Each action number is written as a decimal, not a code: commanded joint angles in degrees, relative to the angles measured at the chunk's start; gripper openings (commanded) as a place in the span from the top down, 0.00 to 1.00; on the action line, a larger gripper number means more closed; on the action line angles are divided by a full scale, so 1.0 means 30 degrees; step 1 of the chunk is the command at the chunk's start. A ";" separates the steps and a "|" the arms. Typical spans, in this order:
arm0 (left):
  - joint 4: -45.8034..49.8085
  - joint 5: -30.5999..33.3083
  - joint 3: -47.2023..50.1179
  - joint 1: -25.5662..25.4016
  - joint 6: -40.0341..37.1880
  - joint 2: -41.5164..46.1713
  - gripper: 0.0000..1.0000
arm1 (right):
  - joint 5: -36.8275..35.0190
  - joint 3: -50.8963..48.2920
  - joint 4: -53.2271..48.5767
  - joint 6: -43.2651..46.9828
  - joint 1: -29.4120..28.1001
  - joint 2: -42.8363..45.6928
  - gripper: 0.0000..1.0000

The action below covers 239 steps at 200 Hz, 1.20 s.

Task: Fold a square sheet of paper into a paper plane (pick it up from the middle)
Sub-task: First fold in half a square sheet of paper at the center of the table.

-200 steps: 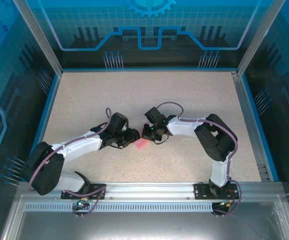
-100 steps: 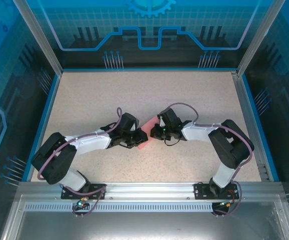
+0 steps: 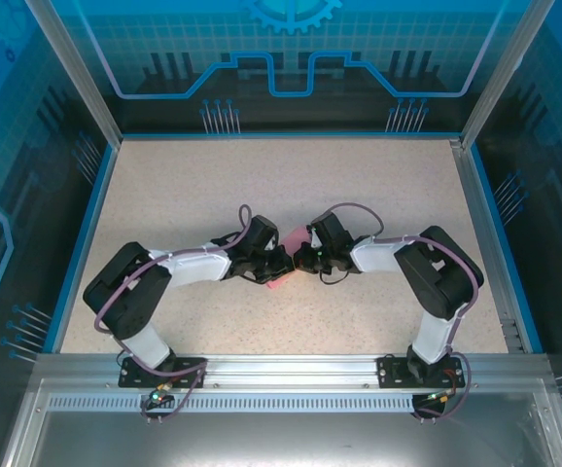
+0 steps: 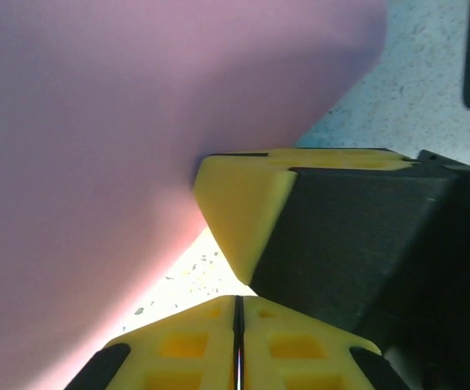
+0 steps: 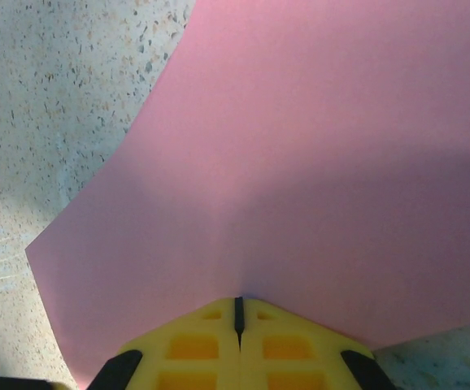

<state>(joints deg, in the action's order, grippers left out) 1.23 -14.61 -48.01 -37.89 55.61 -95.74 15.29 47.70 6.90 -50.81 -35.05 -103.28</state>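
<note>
The counter has a speckled beige surface, bounded by a blue rim on its left, far and right sides. An aluminium rail runs along the near edge. Tinted blue panels with printed line graphics, framed by metal posts, enclose the counter.

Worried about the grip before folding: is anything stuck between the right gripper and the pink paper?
Nothing visible. The right gripper is shut directly on the square sheet of paper, which fans out beyond its tips.

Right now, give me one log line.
left gripper shut, grip unclear | right gripper shut on pink paper | both mid table
</note>
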 commanded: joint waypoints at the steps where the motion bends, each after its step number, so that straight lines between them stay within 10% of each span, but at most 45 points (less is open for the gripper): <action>1: 0.0615 0.0220 -0.0716 -0.0173 0.0100 -0.0736 0.91 | 0.0405 -0.0136 0.0261 -0.0164 0.0257 -0.0660 0.96; 239: 0.2393 0.2234 -0.0039 -0.0167 -0.0617 -0.2055 0.95 | 0.0988 0.0183 -0.0820 0.0562 0.0726 -0.0629 0.96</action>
<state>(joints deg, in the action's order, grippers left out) 5.34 -10.28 -50.46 -38.11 53.91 -100.86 18.26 47.68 6.92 -50.89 -34.22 -103.77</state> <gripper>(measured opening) 0.054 0.043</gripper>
